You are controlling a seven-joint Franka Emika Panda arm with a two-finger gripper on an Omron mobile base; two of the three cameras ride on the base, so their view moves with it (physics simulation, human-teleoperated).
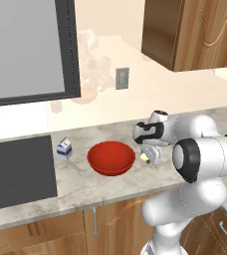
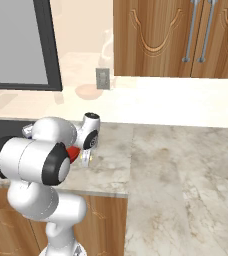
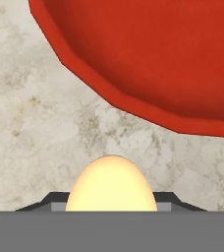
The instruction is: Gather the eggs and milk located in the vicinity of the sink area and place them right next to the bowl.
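Gripper (image 1: 148, 158) holds egg (image 3: 111, 184) beside bowl (image 3: 148, 54)

I can't read any text, number or brand anywhere from here. The milk carton (image 1: 64, 148) on the counter carries blue markings on its white side, but in the left base view they are too small and blurred for me to make out a single letter. The grey wall plate (image 1: 122, 78) on the backsplash is blank as far as I can tell, and the red bowl (image 1: 111, 157) is plain.
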